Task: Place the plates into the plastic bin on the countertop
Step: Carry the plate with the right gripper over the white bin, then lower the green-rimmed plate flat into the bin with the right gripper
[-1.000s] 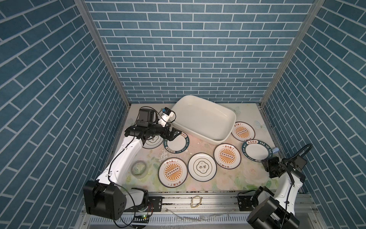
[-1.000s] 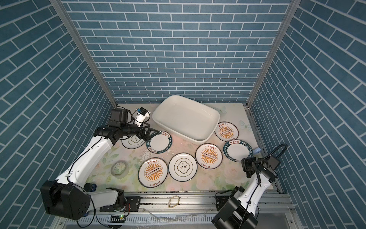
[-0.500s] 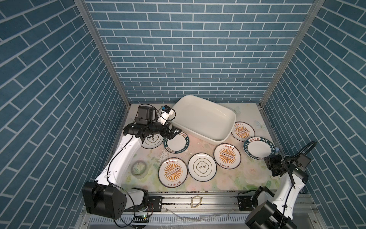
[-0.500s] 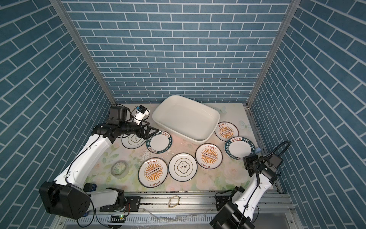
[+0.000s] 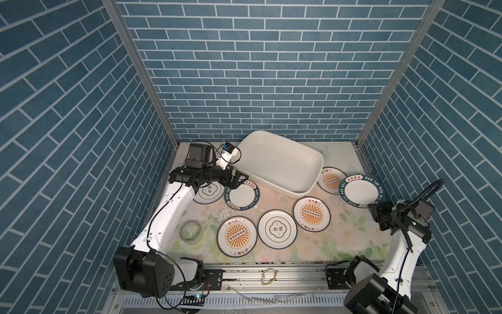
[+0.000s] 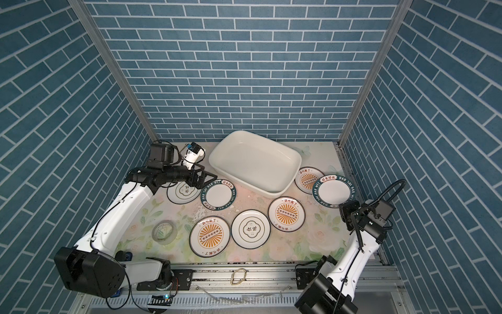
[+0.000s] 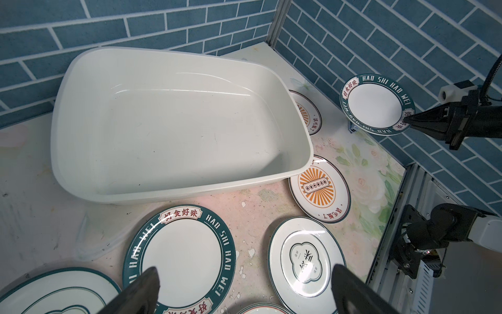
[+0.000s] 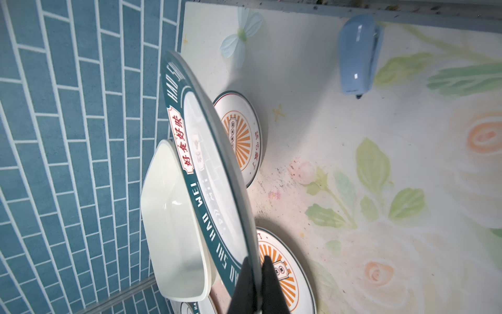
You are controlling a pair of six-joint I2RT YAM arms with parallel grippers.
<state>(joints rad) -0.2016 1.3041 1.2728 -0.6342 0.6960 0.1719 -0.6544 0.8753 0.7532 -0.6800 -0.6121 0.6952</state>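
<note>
In a top view, right side, your right gripper (image 5: 374, 208) pinches the lifted green-rimmed plate (image 5: 362, 191) near the plastic bin (image 5: 282, 163). Left wrist, bottom edge: your left gripper (image 7: 244, 293) stands spread over another plate (image 7: 182, 252). Right wrist, bottom centre: 2 fingers (image 8: 241, 285) clamp the lifted green-rimmed plate's rim.

Blue brick-patterned walls (image 5: 258, 68) meet at grey metal corner posts (image 5: 140, 68).

Floral countertop (image 5: 339, 244), cream bin (image 5: 277, 160), seven plates (image 5: 237, 237), tape roll (image 5: 190, 239)
</note>
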